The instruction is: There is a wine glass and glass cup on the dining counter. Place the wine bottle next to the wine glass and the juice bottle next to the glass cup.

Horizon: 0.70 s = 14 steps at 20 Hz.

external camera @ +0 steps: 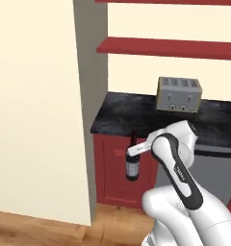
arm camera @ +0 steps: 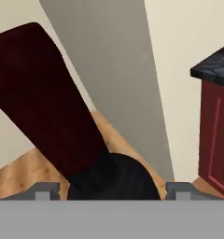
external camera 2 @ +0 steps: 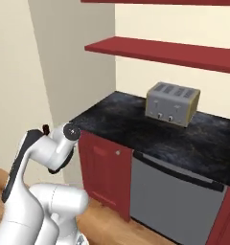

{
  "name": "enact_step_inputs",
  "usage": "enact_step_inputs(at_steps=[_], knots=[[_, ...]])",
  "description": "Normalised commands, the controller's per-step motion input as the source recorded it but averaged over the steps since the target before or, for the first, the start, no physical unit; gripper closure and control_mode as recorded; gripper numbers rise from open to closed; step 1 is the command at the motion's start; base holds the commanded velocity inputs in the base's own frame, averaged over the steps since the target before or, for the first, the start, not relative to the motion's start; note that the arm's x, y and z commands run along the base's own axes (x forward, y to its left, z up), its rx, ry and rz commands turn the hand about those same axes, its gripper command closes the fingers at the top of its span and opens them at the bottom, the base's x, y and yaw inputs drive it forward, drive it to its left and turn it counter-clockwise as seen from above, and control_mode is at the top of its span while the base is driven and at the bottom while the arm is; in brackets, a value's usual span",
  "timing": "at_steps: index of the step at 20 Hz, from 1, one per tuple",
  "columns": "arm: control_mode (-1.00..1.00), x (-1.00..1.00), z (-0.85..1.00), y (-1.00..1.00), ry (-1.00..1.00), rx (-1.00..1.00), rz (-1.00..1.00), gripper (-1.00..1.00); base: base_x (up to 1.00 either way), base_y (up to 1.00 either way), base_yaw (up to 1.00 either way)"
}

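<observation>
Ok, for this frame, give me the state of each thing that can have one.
wine bottle: upright, lifted off any surface, held around the upper body.
tool: shut on the wine bottle.
toaster: standing on the black worktop, slots empty.
red cabinet door: closed.

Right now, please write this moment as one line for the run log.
phase: carrying | gripper: shut on wine bottle around its upper body | bottle: hanging off the floor before red cabinet | toaster on worktop
</observation>
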Motion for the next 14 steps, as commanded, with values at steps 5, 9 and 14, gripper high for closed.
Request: enact_step_inputs(at_steps=[5, 9, 14], knots=[[1.00, 0.00, 0.00, 0.00, 0.00, 0.00, 0.00, 1.00, -0.19, 0.00, 0.93], [1.00, 0.00, 0.00, 0.00, 0.00, 0.00, 0.00, 1.00, -0.12, 0.00, 1.00], [1.00, 0.00, 0.00, 0.00, 0.00, 0.00, 0.00, 1.00, -0.02, 0.04, 1.00]])
